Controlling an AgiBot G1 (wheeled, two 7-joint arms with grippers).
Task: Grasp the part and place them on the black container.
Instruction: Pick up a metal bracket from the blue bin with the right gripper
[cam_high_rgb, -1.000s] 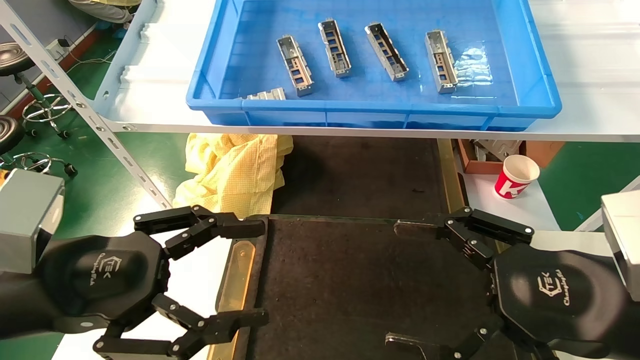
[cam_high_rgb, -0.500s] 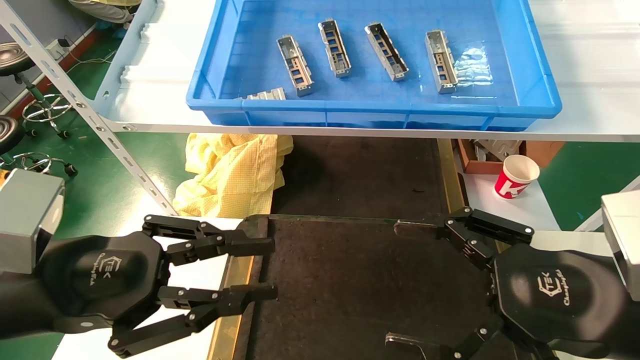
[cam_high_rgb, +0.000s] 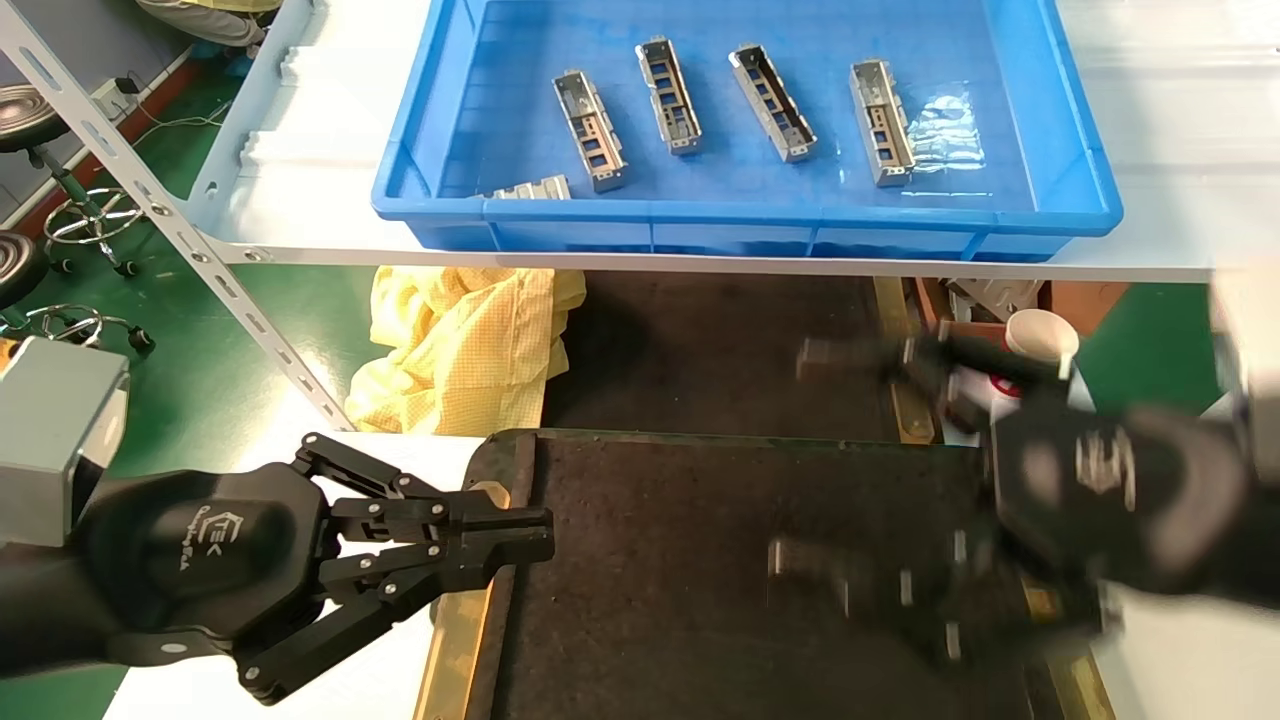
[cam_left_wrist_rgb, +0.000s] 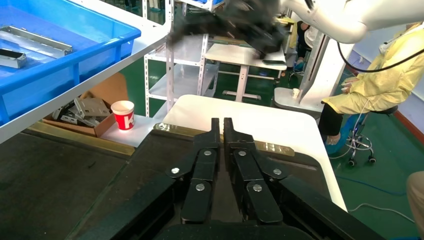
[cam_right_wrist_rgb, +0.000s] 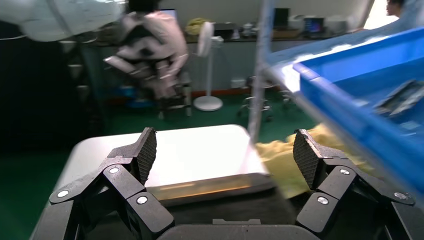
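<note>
Over the black container (cam_high_rgb: 700, 560), the left gripper (cam_high_rgb: 535, 533) has its fingers pressed together on nothing, and the right gripper (cam_high_rgb: 790, 460) fingers are spread wide apart.

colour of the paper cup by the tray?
Red with a white rim, the paper cup shows best in the left wrist view.

the parts (cam_high_rgb: 671, 96) look like bare silvery metal with a dull shine; the blue bin (cam_high_rgb: 1080, 150) – smooth glossy plastic; the black container (cam_high_rgb: 700, 560) – rough, matt, felt-like.
</note>
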